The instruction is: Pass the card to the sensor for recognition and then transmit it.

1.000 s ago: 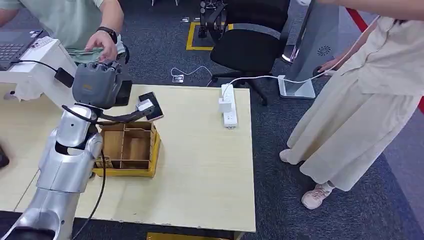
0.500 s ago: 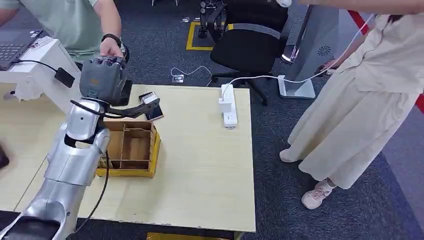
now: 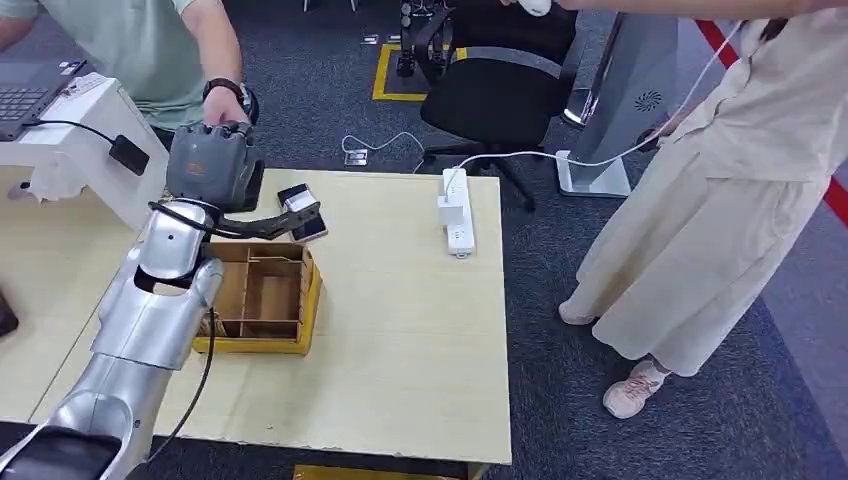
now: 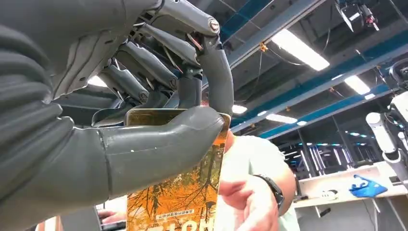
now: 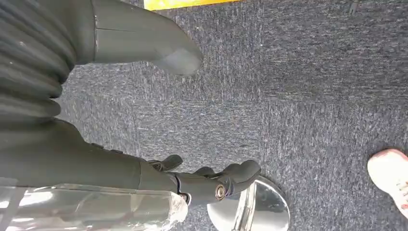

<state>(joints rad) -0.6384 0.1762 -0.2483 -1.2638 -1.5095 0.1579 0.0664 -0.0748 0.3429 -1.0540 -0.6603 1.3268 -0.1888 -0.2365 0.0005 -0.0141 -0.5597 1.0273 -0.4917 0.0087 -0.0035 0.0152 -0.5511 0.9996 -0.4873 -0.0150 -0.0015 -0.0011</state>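
At the far left edge of the tabletop (image 3: pixel 420 330), left hand (image 3: pixel 208 163) raised, fingers (image 4: pixel 219 72) clamped on the card (image 4: pixel 183 192) beside a person's hand (image 3: pixel 222 104). Best held steady, released only once gripped. Right hand (image 5: pixel 144 120) hanging, fingers apart.

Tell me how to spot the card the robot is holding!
Find the pale table, then the robot's raised left hand beyond its far edge. Pinched under its thick grey thumb is the card: orange and gold, printed with autumn trees, right beside a person's hand.
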